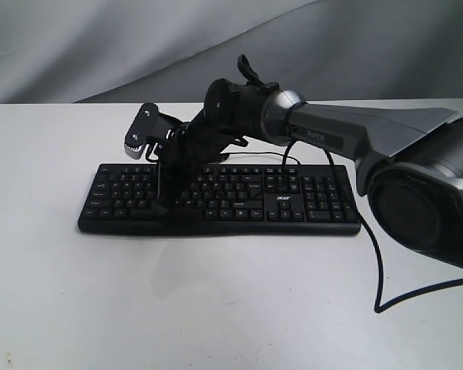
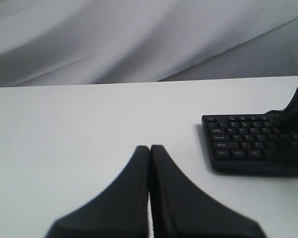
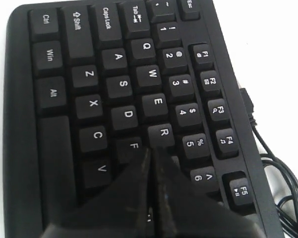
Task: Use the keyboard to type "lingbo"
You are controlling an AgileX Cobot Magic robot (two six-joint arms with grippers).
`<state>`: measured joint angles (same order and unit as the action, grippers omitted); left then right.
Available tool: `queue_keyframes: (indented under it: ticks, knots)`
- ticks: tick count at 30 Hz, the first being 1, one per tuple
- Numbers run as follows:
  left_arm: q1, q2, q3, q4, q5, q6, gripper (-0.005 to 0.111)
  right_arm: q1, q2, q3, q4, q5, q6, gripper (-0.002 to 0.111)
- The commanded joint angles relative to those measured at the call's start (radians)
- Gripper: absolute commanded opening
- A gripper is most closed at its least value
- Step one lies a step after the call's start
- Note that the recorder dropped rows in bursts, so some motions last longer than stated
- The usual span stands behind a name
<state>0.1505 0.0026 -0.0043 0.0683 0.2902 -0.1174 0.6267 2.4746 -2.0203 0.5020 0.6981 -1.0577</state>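
The long black keyboard [image 1: 239, 196] lies across the middle of the white table, with its acer logo near the number pad. My right gripper [image 1: 160, 206] reaches over from the right and comes down on the keyboard's left half, shut with nothing in it. In the right wrist view the keyboard [image 3: 89, 74] fills the frame, and the right gripper [image 3: 151, 148] has its joined tips just past the F and R keys, hiding the keys under it. Whether it touches a key I cannot tell. My left gripper [image 2: 149, 147] is shut over bare table, well left of the keyboard [image 2: 248, 148].
The keyboard's thin cable [image 3: 268, 158] runs off its back edge. A thicker black cable [image 1: 377, 254] hangs from the right arm and loops on the table [image 1: 216, 308] at the right. The arm's large elbow hangs at the right edge. Grey cloth [image 1: 100, 46] hangs behind.
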Motion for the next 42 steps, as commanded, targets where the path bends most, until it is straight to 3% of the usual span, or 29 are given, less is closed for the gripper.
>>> queue_keyframes:
  ticks: [1,42]
  knots:
    - [0.002,-0.003,0.004,-0.008,-0.005,-0.004,0.001,0.002,-0.004,-0.006,0.031,-0.013,-0.011,0.000]
    - [0.002,-0.003,0.004,-0.008,-0.005,-0.004,0.001,0.002,0.010,-0.006,0.035,0.019,-0.006,0.000]
